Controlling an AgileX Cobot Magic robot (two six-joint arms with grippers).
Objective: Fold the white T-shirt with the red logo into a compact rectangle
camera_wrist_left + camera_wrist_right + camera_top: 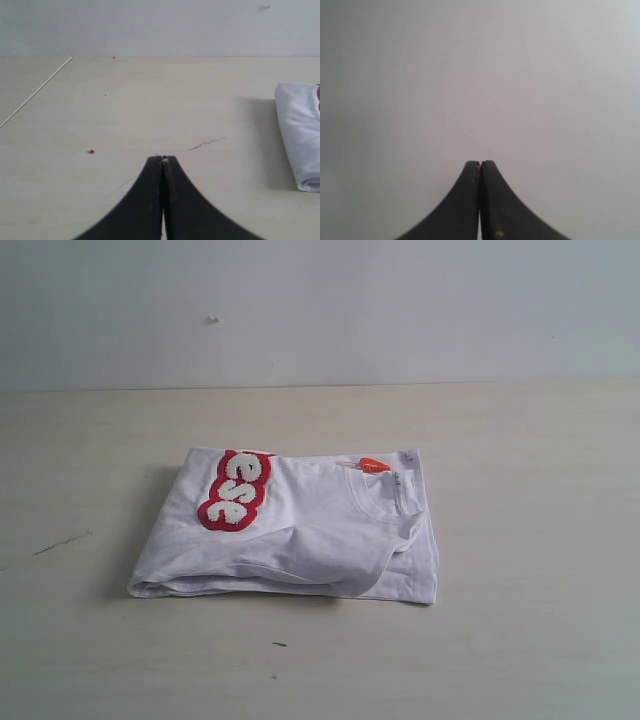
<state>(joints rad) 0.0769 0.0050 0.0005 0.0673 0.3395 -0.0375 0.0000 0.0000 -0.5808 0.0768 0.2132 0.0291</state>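
The white T-shirt (300,530) lies folded into a rough rectangle in the middle of the table. On its upper left part the red logo (236,490) shows a few white letters. An orange neck tag (374,465) sits by the collar. One folded end of the T-shirt (300,135) shows in the left wrist view, well off to the side of my left gripper (162,159), which is shut on nothing above bare table. My right gripper (480,163) is shut and empty, with only a plain grey surface before it. Neither gripper appears in the exterior view.
The pale table (520,640) runs back to a grey wall (320,310). A dark scratch (60,542) marks the table left of the shirt. A small red speck (91,151) and a thin pale line (37,91) show in the left wrist view.
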